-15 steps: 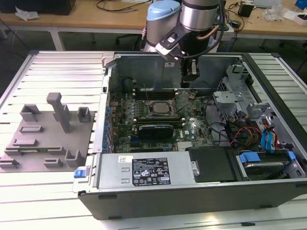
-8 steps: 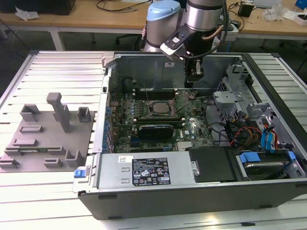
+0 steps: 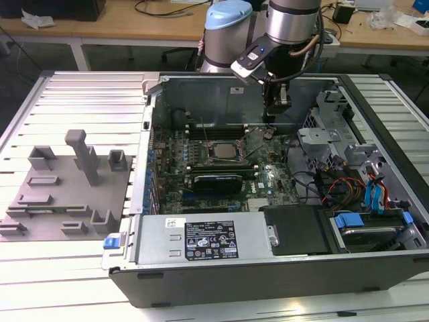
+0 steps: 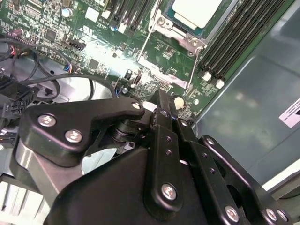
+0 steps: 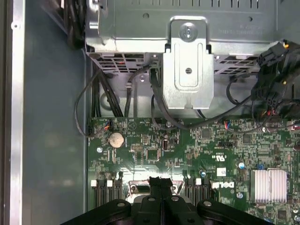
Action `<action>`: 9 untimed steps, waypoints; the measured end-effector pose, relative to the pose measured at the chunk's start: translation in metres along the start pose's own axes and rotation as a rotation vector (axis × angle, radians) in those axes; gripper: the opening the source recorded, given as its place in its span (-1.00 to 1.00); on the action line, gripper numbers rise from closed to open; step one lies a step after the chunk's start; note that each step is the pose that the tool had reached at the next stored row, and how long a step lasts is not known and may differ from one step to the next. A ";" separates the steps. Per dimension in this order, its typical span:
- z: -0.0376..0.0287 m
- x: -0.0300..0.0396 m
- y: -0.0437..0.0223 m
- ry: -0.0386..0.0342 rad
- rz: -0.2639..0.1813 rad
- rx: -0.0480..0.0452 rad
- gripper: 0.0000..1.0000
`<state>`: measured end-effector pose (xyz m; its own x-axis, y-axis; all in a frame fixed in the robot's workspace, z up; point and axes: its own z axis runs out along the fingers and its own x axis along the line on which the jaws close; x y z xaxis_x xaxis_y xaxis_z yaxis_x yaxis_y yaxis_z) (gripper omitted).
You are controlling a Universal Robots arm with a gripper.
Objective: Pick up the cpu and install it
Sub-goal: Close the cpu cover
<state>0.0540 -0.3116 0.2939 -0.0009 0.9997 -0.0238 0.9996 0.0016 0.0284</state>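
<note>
Open computer case [image 3: 268, 275] lies flat on a slatted metal surface [image 3: 87, 94], with the motherboard [image 3: 268, 178] facing up inside. The cpu [image 3: 221, 150] sits in the socket [image 3: 236, 161] near the middle of the board, pale silver top up and flat. In the second wrist view the cpu [image 4: 193, 11] shows with the socket's metal frame along its edge; can't tell if that frame is latched. The pincer [image 3: 277, 106] hangs on the arm above the board, to the exterior view's right of the socket, close to the case's back wall and apart from the cpu. The pincer is clenched: in the first wrist view the fingers [image 5: 153, 183] meet along a thin seam with nothing seen between them, and the pincer [image 5: 161, 181] points down at green board. In the second wrist view the pincer [image 4: 160, 96] closes to one narrow black tip over the board, the cpu well clear of it. Memory slots [image 4: 234, 37] run beside the socket. The first wrist view also catches a coin battery [image 5: 116, 138], a small finned heatsink [image 5: 270, 185], a silver metal bracket [image 5: 188, 70] on the drive cage, and black cables [image 5: 108, 93] looping onto the board. The power supply [image 3: 201, 238] fills the near side of the case. A grey fixture [image 3: 60, 194] with posts and slots rests on the surface, on the exterior view's left, outside the case.
</note>
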 end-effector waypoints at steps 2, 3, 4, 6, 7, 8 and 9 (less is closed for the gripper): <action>0.0000 0.0000 0.0000 0.0001 0.000 0.0000 -0.79; 0.0000 -0.0001 0.0000 0.0000 0.000 0.0000 -0.79; 0.0002 -0.0001 0.0002 0.0000 0.000 0.0003 -0.79; 0.0021 0.0000 0.0018 0.0001 0.000 0.0017 -0.79; 0.0028 0.0000 0.0024 0.0001 0.000 0.0023 -0.79; 0.0038 0.0000 0.0032 0.0001 0.000 0.0029 -0.79; 0.0045 0.0000 0.0039 0.0001 0.000 0.0034 -0.79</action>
<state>0.0581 -0.3117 0.2895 -0.0009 0.9997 -0.0237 0.9997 0.0015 0.0250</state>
